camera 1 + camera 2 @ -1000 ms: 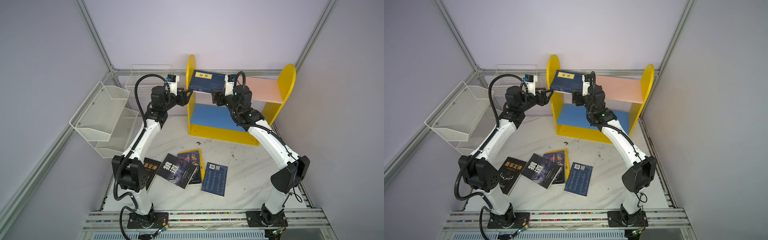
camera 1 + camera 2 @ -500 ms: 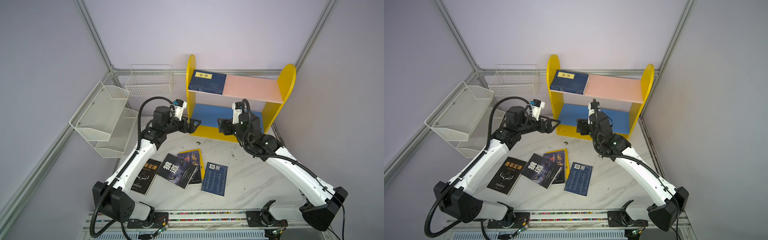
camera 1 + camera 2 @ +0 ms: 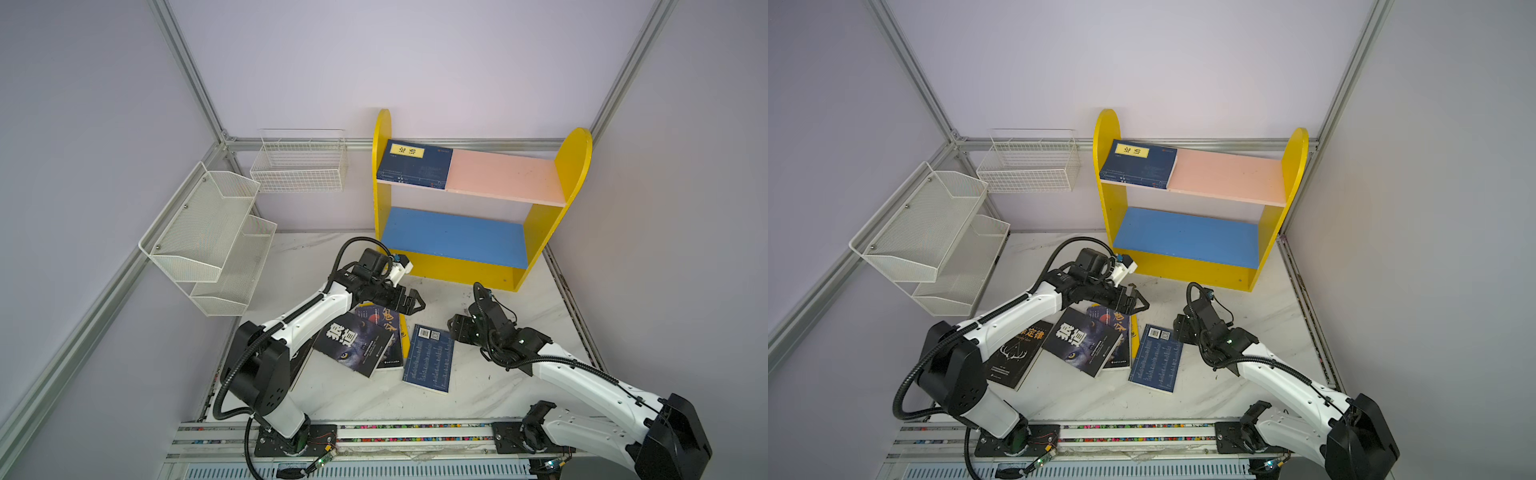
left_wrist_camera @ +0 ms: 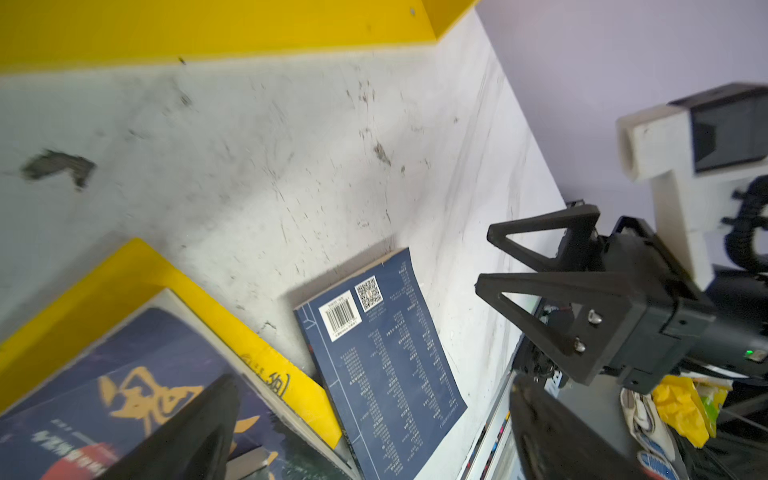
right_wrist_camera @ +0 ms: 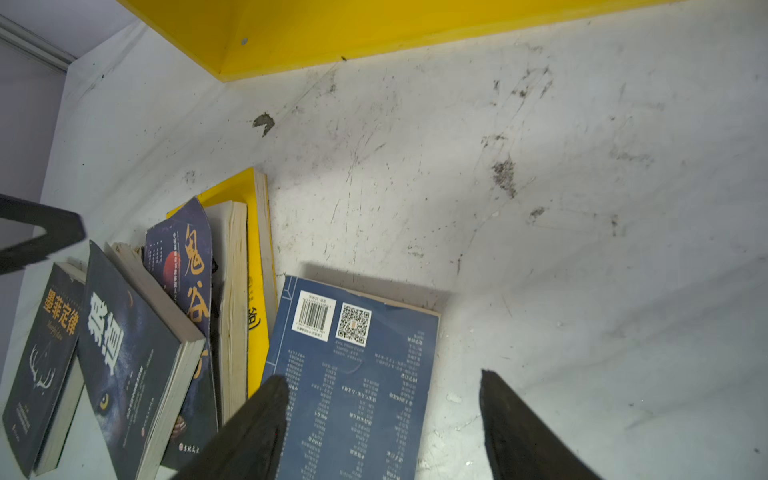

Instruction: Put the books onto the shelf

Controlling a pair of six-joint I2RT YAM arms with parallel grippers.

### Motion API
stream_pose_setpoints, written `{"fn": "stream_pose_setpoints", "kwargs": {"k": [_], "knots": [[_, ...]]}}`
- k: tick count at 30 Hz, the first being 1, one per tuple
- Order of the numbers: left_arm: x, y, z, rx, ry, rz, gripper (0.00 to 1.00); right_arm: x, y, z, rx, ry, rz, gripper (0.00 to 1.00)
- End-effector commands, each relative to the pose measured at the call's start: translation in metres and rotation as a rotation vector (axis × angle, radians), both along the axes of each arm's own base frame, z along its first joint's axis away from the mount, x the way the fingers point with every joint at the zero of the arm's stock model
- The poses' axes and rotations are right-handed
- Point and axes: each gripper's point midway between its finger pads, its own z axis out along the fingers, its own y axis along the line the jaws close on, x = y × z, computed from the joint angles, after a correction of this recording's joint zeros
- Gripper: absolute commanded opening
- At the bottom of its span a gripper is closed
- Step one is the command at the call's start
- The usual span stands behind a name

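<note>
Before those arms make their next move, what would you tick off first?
1. The left end effector is open and empty: ok.
2. The right end effector is open and empty: ok.
3. Nothing lies on the blue book with its barcode side up: ok.
4. Room on the shelf: ok. Only one navy book sits on the pink upper board, and the blue lower board is bare.
5. Other books on the table lie apart: not ok. The wolf-cover book overlaps its neighbours.
6. An edge of the blue book is raised enough to grip: cannot tell.
</note>
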Motion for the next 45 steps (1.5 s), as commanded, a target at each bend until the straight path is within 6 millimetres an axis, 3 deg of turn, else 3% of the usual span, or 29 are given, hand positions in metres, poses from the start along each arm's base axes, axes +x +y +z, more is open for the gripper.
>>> {"fn": "stream_pose_setpoints", "kwargs": {"k": [1, 5, 11, 19, 23, 27, 32, 35, 40, 45], "knots": [[-0.015, -0.010, -0.029, 0.039, 0.064, -0.046, 1.00, -0.014, 0.008, -0.019, 0.060, 0.073, 0.020, 0.73], [-0.027, -0.019, -0.059, 0.094, 0.114, -0.082, 1.00, -0.027, 0.007, -0.044, 0.084, 0.122, 0.025, 0.70], [-0.021, -0.024, -0.086, 0.151, 0.123, -0.061, 0.99, -0.035, 0.010, -0.061, 0.111, 0.146, 0.048, 0.67], [-0.023, -0.033, -0.118, 0.153, 0.184, -0.053, 0.94, -0.034, 0.012, -0.090, 0.043, 0.194, 0.078, 0.55], [-0.031, -0.035, -0.123, 0.139, 0.217, -0.072, 0.89, -0.038, 0.012, -0.107, 0.010, 0.232, 0.100, 0.47], [-0.036, -0.043, -0.115, 0.081, 0.239, -0.110, 0.79, -0.040, 0.014, -0.120, -0.013, 0.255, 0.120, 0.41], [-0.034, -0.059, -0.088, -0.003, 0.225, -0.165, 0.54, -0.037, 0.018, -0.137, -0.056, 0.295, 0.151, 0.33], [-0.028, -0.063, -0.069, -0.029, 0.186, -0.179, 0.44, -0.031, 0.026, -0.138, -0.055, 0.295, 0.169, 0.32], [-0.021, -0.061, -0.044, -0.047, 0.130, -0.170, 0.29, -0.019, 0.034, -0.127, -0.057, 0.263, 0.179, 0.31], [-0.007, -0.056, -0.013, -0.074, 0.064, -0.137, 0.07, -0.003, 0.040, -0.093, -0.011, 0.192, 0.140, 0.32]]}}
